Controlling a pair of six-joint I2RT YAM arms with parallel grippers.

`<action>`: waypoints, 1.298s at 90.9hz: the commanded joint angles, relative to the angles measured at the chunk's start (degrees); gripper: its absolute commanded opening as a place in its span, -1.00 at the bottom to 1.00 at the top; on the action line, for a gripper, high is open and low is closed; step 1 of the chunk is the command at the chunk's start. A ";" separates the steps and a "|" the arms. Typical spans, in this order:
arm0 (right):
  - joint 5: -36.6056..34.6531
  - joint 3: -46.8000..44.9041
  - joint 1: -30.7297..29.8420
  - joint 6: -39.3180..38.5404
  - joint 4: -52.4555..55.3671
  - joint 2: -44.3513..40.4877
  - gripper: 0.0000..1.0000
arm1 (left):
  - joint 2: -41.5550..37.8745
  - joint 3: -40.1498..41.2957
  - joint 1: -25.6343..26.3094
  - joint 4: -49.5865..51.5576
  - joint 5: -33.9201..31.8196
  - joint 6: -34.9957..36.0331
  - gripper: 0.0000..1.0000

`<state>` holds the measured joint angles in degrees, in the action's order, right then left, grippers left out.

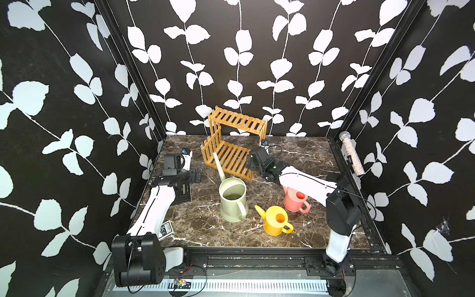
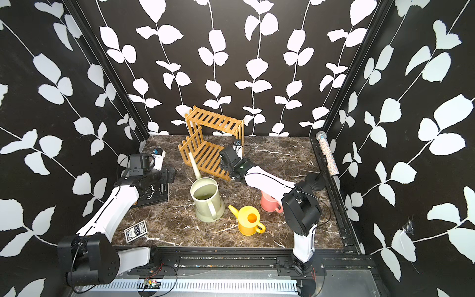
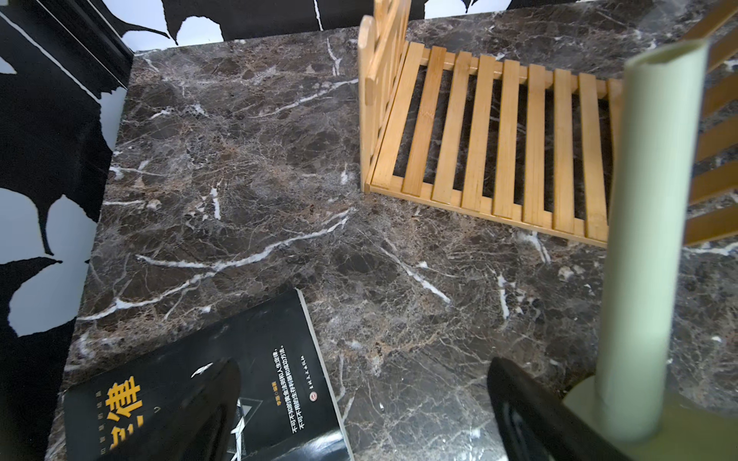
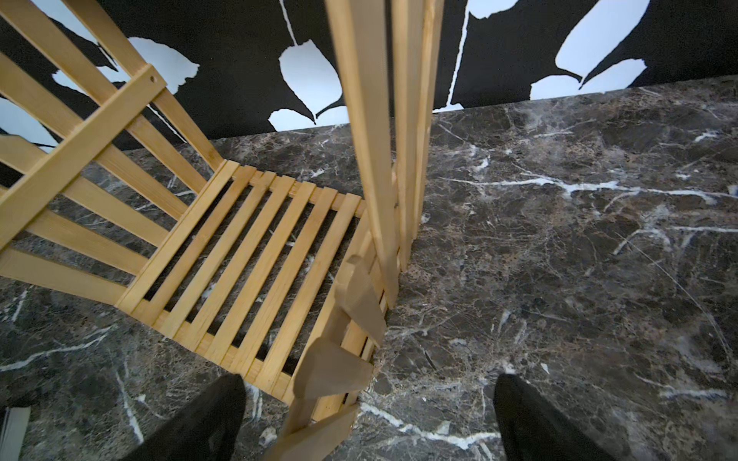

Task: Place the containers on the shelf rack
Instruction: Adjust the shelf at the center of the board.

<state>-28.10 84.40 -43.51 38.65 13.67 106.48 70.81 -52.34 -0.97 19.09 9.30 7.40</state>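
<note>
The shelf rack (image 1: 236, 119) of light wooden slats stands at the back middle of the marble table, with nothing on either tier. In front of it stand the three containers: a large sage-green watering can (image 1: 232, 199), a yellow one (image 1: 276, 220) and a pink one (image 1: 295, 199) partly under my right forearm. My right gripper (image 4: 369, 419) is open at the rack's front right corner, its jaws either side of the side panel's (image 4: 359, 295) pickets. My left gripper (image 3: 367, 399) is open and empty above the table, just left of the green can's spout (image 3: 647, 239).
A black book (image 1: 183, 192) lies under my left wrist, and a deck of cards (image 2: 136, 231) lies near the front left edge. A glittery microphone (image 1: 353, 154) on a stand (image 2: 314, 181) sits at the right edge. Patterned walls close in three sides.
</note>
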 commanded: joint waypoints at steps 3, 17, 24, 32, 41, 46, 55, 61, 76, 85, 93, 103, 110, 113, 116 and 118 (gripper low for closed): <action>-4.17 2.42 -0.14 1.77 3.04 0.81 0.97 | -1.55 0.28 -0.44 0.21 1.24 -0.01 0.97; -3.90 3.01 0.35 -1.50 3.09 1.55 0.94 | -1.21 0.96 -0.50 -1.05 1.41 0.07 0.97; -3.22 4.46 1.22 -1.56 5.79 2.23 0.89 | -1.07 0.38 -0.44 -0.20 2.20 0.00 0.97; -1.91 4.67 2.51 -1.44 6.61 2.17 0.81 | -1.06 0.01 -0.48 0.01 2.26 0.22 0.97; -0.88 3.56 4.04 -1.96 5.85 1.98 0.74 | -1.05 0.54 -0.43 -0.56 2.29 0.30 0.97; -0.06 3.43 5.01 -1.86 6.46 1.82 0.70 | -0.97 0.10 -0.48 0.25 2.30 0.25 0.97; 0.98 3.26 6.34 -2.74 6.43 1.26 0.64 | -1.04 0.15 -0.57 -0.01 2.13 0.65 0.97; 1.58 3.13 7.28 -4.36 6.16 1.19 0.59 | -1.01 1.39 -0.52 -1.36 1.98 0.84 0.97; 3.17 3.08 9.33 -6.08 6.83 0.75 0.43 | -0.84 0.58 -0.60 -0.34 2.30 0.86 0.97; 3.50 2.97 10.57 -8.45 6.10 0.49 0.36 | -0.57 1.37 -0.61 -1.48 2.24 0.91 0.97; 4.19 2.64 11.95 -8.59 6.76 0.10 0.35 | -0.63 0.78 -0.61 -0.34 2.50 0.69 0.97; 6.38 2.33 13.87 -9.51 6.65 -0.30 0.29 | -0.69 1.03 -0.61 -0.83 2.31 0.86 0.97; 7.01 2.26 15.05 -10.49 6.84 -0.51 0.24 | -0.60 1.23 -0.61 -1.08 2.63 0.88 0.97; 7.24 2.26 15.54 -10.78 7.04 -0.70 0.21 | -0.58 0.94 -0.61 -0.57 2.73 0.80 0.97; 7.64 2.13 16.08 -11.01 7.14 -0.80 0.18 | -0.57 0.48 -0.61 -0.04 2.74 0.82 0.97; 8.02 2.16 16.46 -11.22 7.11 -0.91 0.16 | -0.58 0.31 -0.61 0.17 2.67 0.85 0.97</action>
<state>-20.69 87.77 -29.04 29.52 18.06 107.33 70.81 -51.79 -1.19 18.76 11.18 7.57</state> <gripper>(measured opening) 0.596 0.986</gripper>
